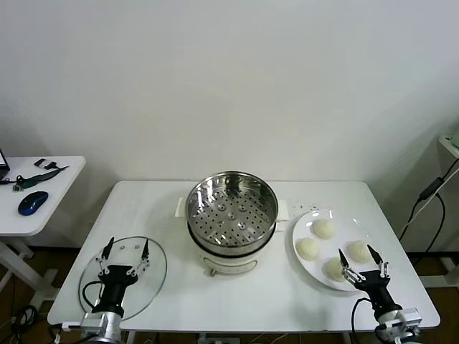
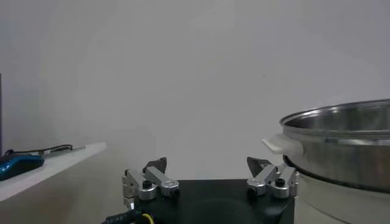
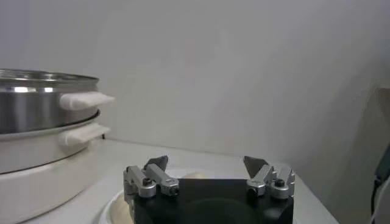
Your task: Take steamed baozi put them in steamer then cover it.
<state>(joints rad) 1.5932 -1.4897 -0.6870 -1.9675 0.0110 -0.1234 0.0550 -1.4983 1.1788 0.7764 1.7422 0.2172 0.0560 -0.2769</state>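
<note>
Nothing started yet imo. Steamer (image 1: 232, 211) sits mid desk (image 1: 237, 297), empty, so it's ready to load. 4 baozi (image 1: 324, 228) on the plate (image 1: 307, 266) by the right edge. Lid (image 1: 123, 276) lies flat at the front left corner. Left gripper (image 1: 125, 250) wide over the lid, right gripper (image 1: 363, 260) wide over the plate's near baozi, both holding nothing.

- I see four cream-white steamed baozi (image 1: 324, 228) on a white plate (image 1: 307, 266).
- My steamer (image 1: 232, 208) is shiny steel, its floor dotted with holes, over a white base.
- The cover (image 1: 154, 281) is clear glass.
- The mouse (image 1: 33, 202) is blue.
</note>
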